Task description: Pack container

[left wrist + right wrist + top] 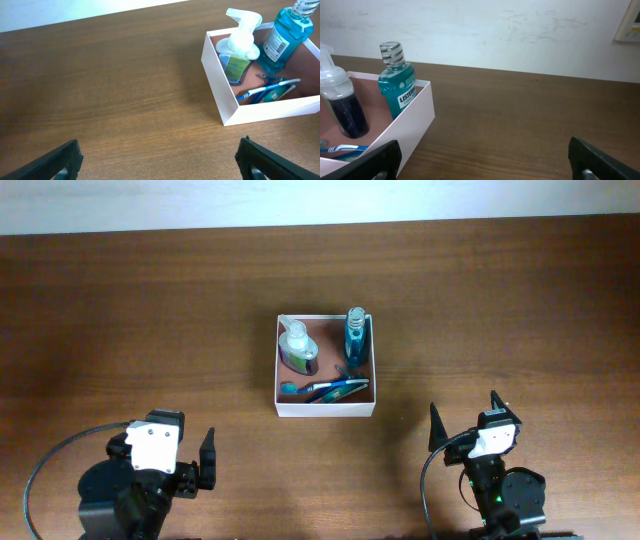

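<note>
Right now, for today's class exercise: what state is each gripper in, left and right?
The left gripper: open, holding nothing.
The right gripper: open, holding nothing.

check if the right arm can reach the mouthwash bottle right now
Probably yes: the right gripper is open, only bare table lies between it and the container, and the mouthwash bottle stands by its right wall, neck above the rim.

A brown wooden table [120,310] meets a white wall [520,30] bearing a pale plate [630,22].
</note>
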Controlling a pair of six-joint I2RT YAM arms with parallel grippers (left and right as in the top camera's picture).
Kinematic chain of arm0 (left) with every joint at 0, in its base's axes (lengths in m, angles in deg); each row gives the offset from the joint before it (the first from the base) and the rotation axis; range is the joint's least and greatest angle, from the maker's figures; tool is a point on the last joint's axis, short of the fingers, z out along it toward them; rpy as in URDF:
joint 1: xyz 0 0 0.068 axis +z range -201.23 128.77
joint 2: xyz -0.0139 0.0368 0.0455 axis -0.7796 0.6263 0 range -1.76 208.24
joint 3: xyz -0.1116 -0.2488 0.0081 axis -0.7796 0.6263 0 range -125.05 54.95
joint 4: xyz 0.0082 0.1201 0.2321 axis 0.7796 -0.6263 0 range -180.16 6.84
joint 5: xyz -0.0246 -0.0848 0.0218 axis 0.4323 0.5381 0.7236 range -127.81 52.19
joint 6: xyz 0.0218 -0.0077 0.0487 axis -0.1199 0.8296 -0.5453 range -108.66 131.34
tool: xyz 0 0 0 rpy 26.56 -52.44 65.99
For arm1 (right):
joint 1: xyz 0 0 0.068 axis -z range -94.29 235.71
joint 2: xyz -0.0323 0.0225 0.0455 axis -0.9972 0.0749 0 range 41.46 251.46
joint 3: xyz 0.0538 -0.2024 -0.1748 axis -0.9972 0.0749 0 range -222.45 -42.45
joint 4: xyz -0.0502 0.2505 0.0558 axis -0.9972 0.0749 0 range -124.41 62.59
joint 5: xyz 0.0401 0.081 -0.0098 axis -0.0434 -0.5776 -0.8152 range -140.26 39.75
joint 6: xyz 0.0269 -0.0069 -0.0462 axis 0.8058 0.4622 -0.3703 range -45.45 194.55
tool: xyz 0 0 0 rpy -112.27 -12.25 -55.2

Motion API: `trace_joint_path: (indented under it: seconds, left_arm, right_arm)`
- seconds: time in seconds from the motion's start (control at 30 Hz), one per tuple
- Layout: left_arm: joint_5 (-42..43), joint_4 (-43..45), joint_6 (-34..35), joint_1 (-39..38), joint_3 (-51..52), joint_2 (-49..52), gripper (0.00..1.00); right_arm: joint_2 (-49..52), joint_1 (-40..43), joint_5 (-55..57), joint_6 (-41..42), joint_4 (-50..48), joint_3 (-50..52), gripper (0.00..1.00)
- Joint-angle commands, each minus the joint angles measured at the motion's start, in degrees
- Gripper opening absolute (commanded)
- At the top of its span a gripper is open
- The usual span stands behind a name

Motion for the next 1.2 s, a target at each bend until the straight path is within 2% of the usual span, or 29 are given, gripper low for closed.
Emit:
trace_joint_path:
  seconds: [0.0, 0.33, 0.53, 0.67, 0.8, 0.87, 0.9, 0.97, 1.17]
  left_arm:
    - [0.1, 0.0, 0.7, 0.1, 0.3, -0.5, 0.99]
    - [-0.2, -0.8, 0.5, -0.1, 1.0, -1.6, 0.99]
    - [0.0, 1.7, 0.5, -1.9, 11.3, -11.1, 0.99]
    - [0.9, 12.0, 0.5, -1.9, 21.1, -17.9, 0.99]
    - [1.0, 26.9, 0.5, -2.1, 30.2, -22.1, 0.99]
    - [1.0, 35.0, 0.5, -2.7, 34.2, -23.3, 1.00]
    - [0.8, 43.5, 0.4, -3.5, 37.9, -23.5, 0.99]
    - [0.8, 50.9, 0.0, -4.3, 41.6, -23.5, 1.00]
    - [-1.7, 45.9, -0.3, -5.9, 42.0, -23.5, 0.99]
  right_arm:
    - [-0.6, 0.4, -0.7, -0.3, -0.3, 0.7, 0.99]
    - [-0.6, 0.4, -0.7, -0.3, -0.3, 0.7, 0.99]
    - [-0.6, 0.4, -0.7, -0.3, -0.3, 0.7, 0.99]
    - [-0.6, 0.4, -0.7, -0.3, -0.3, 0.7, 0.99]
    - [-0.6, 0.4, -0.7, -0.3, -0.3, 0.7, 0.99]
    - [-0.6, 0.4, -0.7, -0.3, -0.3, 0.7, 0.99]
    - [-0.6, 0.4, -0.7, -0.3, -0.3, 0.7, 0.99]
    - [-0.6, 0.4, -0.7, -0.3, -0.3, 0.7, 0.99]
    - [-0.6, 0.4, -0.7, -0.3, -0.3, 0.7, 0.99]
